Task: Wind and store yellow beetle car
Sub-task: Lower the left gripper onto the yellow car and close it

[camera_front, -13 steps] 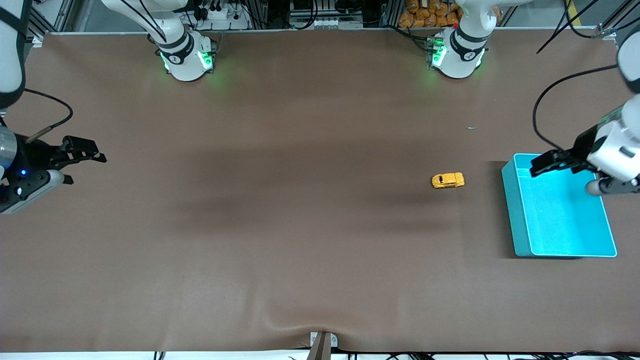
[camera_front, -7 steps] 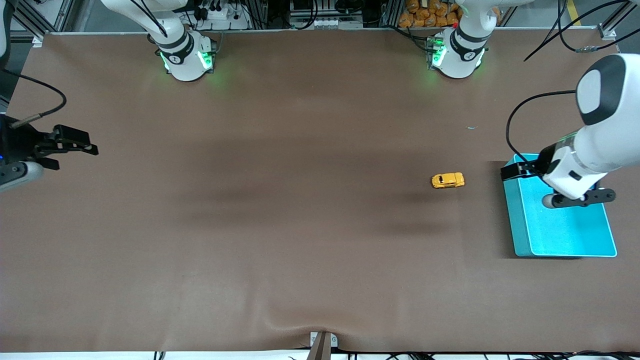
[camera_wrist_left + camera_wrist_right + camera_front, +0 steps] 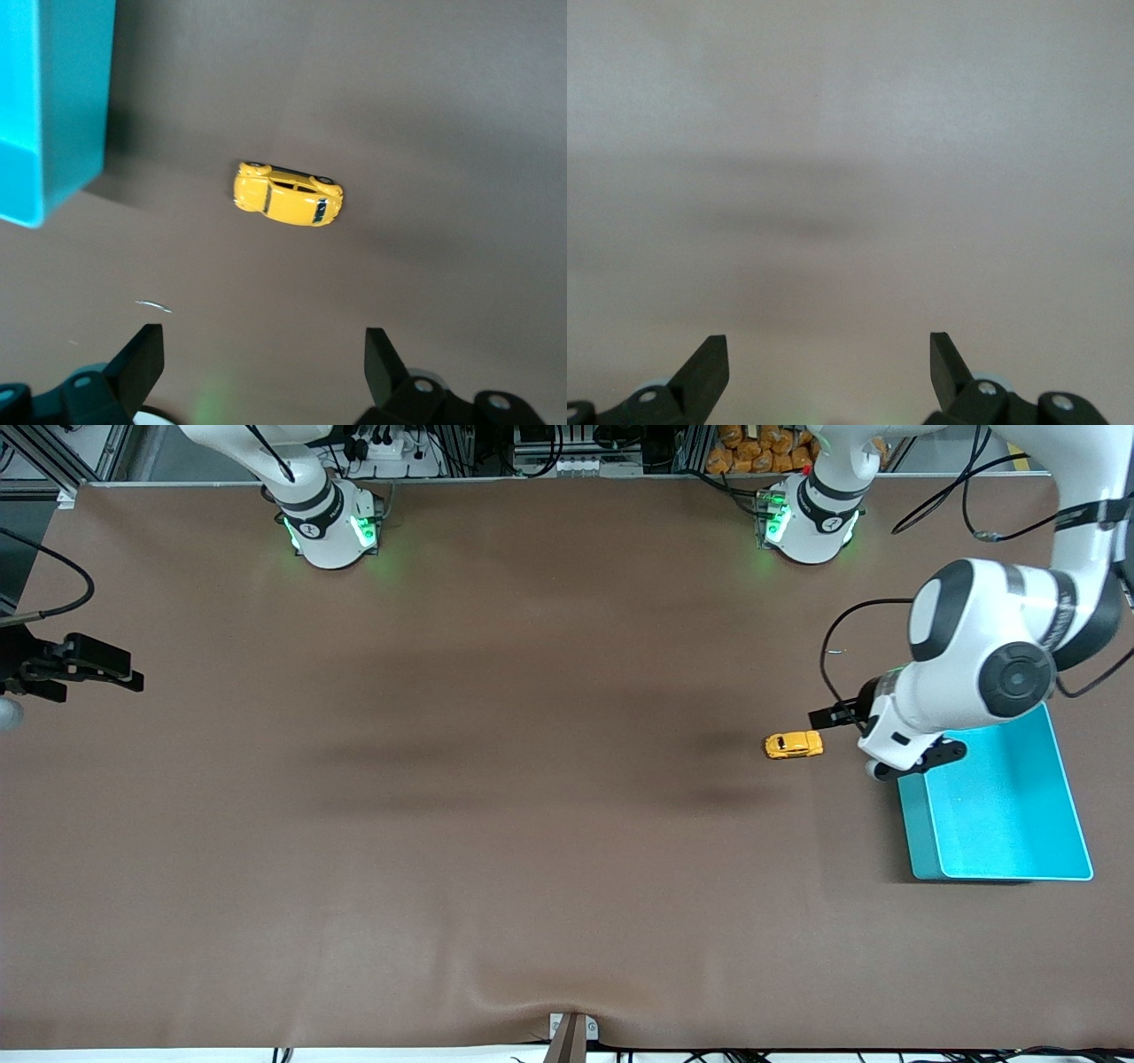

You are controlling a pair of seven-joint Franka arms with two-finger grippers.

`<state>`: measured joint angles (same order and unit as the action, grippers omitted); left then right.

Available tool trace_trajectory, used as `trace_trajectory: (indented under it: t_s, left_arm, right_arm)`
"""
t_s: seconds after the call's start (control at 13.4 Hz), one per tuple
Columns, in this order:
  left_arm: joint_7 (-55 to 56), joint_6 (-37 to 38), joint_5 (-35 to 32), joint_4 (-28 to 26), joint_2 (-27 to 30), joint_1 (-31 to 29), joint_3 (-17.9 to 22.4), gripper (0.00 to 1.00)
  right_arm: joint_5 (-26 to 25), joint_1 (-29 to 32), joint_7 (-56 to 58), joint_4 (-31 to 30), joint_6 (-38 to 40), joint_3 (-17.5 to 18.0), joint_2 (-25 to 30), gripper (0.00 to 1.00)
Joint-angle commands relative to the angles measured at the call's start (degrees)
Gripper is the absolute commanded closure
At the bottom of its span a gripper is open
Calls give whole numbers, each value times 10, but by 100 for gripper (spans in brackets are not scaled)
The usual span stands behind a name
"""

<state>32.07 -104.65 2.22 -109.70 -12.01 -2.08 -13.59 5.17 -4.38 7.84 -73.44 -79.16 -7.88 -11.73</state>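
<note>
The yellow beetle car [image 3: 794, 745] stands on its wheels on the brown table, beside the teal bin [image 3: 1001, 815] at the left arm's end. My left gripper [image 3: 833, 715] is open and empty, up in the air between the car and the bin, close to the car. In the left wrist view the car [image 3: 287, 195] lies ahead of the open fingers [image 3: 142, 363], with a corner of the bin [image 3: 49, 106] beside it. My right gripper [image 3: 106, 673] is open and empty at the right arm's end of the table; its wrist view shows only bare table between its fingers [image 3: 709, 367].
A small pale scrap [image 3: 835, 651] lies on the table farther from the front camera than the car; it also shows in the left wrist view [image 3: 153, 306]. The left arm's wrist covers the bin's corner nearest the car.
My left gripper has swung from over the teal bin to just beside the car. My right gripper has drawn back toward the table's edge. The car has not moved.
</note>
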Motion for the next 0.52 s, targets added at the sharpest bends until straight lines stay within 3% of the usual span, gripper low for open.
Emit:
trace_trajectory:
  t_s: [0.0, 0.22, 0.45]
  left_arm:
    - [113, -60, 42, -55, 23, -3, -6, 0]
    - [180, -125, 45, -108, 37, -3, -14, 0]
    - [254, -217, 45, -167, 52, -3, -14, 0]
  right_arm:
    - [-10, -11, -18, -52, -37, -3, 40, 0]
    - [-10, -10, -18, -150, -121, -3, 94, 0]
    - [-10, -8, -18, -169, -115, -3, 103, 0]
